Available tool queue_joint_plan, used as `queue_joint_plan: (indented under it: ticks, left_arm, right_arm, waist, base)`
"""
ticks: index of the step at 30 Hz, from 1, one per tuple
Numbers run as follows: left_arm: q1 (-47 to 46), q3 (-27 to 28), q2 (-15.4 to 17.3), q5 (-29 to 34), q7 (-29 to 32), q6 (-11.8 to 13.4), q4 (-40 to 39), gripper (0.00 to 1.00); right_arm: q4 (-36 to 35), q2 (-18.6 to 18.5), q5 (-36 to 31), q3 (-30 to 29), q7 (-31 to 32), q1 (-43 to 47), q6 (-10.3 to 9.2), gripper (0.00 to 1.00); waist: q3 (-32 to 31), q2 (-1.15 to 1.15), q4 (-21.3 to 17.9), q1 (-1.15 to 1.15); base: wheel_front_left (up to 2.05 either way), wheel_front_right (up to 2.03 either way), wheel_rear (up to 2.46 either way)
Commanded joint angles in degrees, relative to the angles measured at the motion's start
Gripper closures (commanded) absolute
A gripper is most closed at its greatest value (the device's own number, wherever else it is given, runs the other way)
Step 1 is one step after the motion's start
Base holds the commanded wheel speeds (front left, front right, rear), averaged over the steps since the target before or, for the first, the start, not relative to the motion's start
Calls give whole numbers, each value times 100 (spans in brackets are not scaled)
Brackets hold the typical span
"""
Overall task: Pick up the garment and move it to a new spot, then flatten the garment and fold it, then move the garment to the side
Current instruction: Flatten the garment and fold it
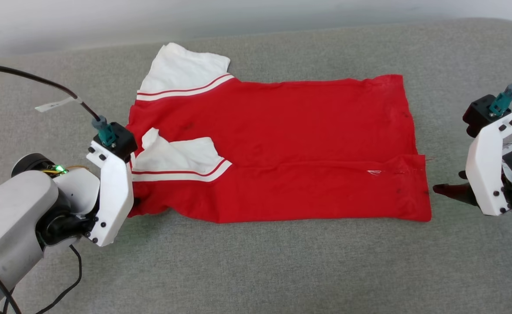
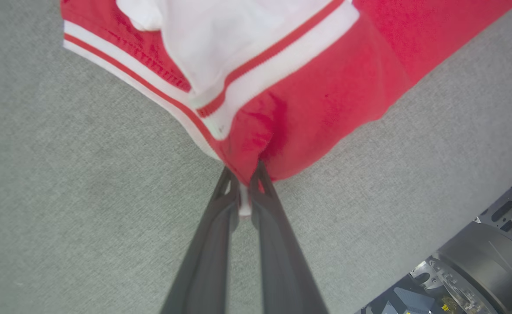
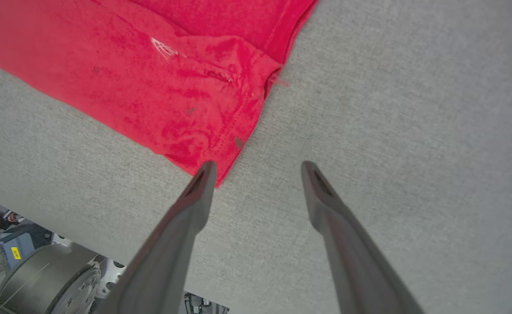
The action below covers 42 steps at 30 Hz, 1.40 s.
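The garment (image 1: pixel 282 152) lies spread on the grey fabric-covered table (image 1: pixel 256 270), near the middle of the head view. Its shoulder end is toward 9 o'clock and its hem toward 3 o'clock. It lies mostly flat. A long crease runs from 9 to 3 o'clock through the red body, and the near strip lies along it like a folded-over band. One white sleeve (image 1: pixel 181 69) fans out toward 11 o'clock, with its red-and-white striped trim showing. The other white sleeve (image 1: pixel 181 157) lies doubled onto the red cloth at the 9 o'clock end. No chest lettering can be seen from this side.

The left tool (image 2: pixel 243 174) sits at about 8 o'clock from the garment. Its two dark fingers are pressed together and clamped on the near shoulder-end corner. Red cloth bunches at the tips, and a sliver of white shows between them in the left wrist view. In the head view the white wrist housing (image 1: pixel 111 192) hides the fingertips. A black cable (image 1: pixel 42 80) arcs off toward 10 o'clock.

The right tool (image 3: pixel 258 168) stands at about 4 o'clock from the garment with its fingers well apart and nothing between them. In the right wrist view, one fingertip (image 3: pixel 205 172) lies right at the near hem corner. Whether it touches the cloth cannot be told. The other fingertip is over bare table just beside the hem.
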Motion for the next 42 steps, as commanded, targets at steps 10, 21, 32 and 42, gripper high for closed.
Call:
queue_joint_plan:
  ticks: [10, 21, 32, 42]
  left_arm:
    - [-153, -53, -59, 84, -36, 0, -78, 100]
    - [75, -128, -3, -97, -192, -1, 104, 100]
    - [567, -207, 362, -364, -373, 24, -182, 100]
    - [1407, -444, 769, -552, -565, 295, -920, 100]
  right_arm:
    - [878, 930, 202, 101, -19, 452, -3, 0]
    - [618, 885, 310, 106, -678, 520, 4, 100]
    - [-233, 68, 513, 184, -1013, 718, -3, 100]
    - [-761, -551, 584, 336, -1083, 1228, -4, 100]
  waist:
    - [421, 0, 150, 0]
    - [270, 0, 63, 0]
    - [-234, 0, -20, 0]
    - [-359, 0, -84, 0]
  base:
    - [0, 0, 0]
    - [0, 0, 0]
    - [0, 0, 0]
    - [0, 0, 0]
